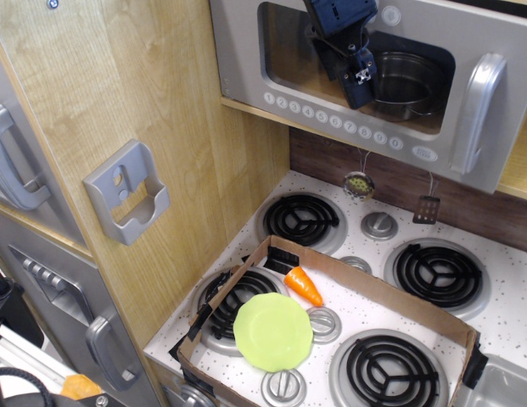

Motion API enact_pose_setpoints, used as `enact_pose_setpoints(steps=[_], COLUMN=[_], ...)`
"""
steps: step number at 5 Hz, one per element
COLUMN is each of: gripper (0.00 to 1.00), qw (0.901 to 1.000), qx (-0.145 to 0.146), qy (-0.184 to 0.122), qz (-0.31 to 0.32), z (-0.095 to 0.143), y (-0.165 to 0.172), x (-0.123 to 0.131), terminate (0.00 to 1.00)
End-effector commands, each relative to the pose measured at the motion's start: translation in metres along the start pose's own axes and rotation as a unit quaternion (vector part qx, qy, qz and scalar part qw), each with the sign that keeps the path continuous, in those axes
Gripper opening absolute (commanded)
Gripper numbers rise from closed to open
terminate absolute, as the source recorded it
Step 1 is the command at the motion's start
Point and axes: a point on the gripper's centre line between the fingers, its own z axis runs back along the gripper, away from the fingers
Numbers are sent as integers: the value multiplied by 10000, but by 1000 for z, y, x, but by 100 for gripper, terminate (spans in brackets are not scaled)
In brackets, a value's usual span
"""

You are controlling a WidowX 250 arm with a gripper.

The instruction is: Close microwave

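Observation.image shows the gripper point(359, 75), fingers together, pressing the microwave point(373, 93) door up top, nearly flat, so push gently and straight until it sits flush.

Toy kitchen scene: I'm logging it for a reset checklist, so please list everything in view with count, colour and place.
microwave: 1, grey door with window, top right
pot: 1, silver, inside microwave behind window
burners: 4, black, on stovetop
cardboard tray: 1, brown, over front burners
plate: 1, light green, in tray
carrot: 1, orange, in tray behind plate
wall holder: 1, grey, on wooden panel
hanging utensils: 2, below microwave
gripper: 1, black and blue, at the microwave window
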Motion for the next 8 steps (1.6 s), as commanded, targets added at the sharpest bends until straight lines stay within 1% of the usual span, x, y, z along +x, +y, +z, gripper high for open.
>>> enact_pose_setpoints(steps=[1, 3, 5, 6, 7, 8], gripper=[100, 100, 100, 100, 100, 100], qw=[9992, 9988, 9966, 9955, 9952, 9943], qx=[266, 321, 439, 506, 518, 649], qy=[-286, -367, -697, -799, -827, -845], qz=[-80, -15, -38, -40, -49, -66], z=[18, 18, 18, 20, 21, 21], y=[1, 0, 3, 4, 5, 3], x=[18, 19, 26, 29, 30, 29], terminate=[0, 0, 0, 0, 0, 100])
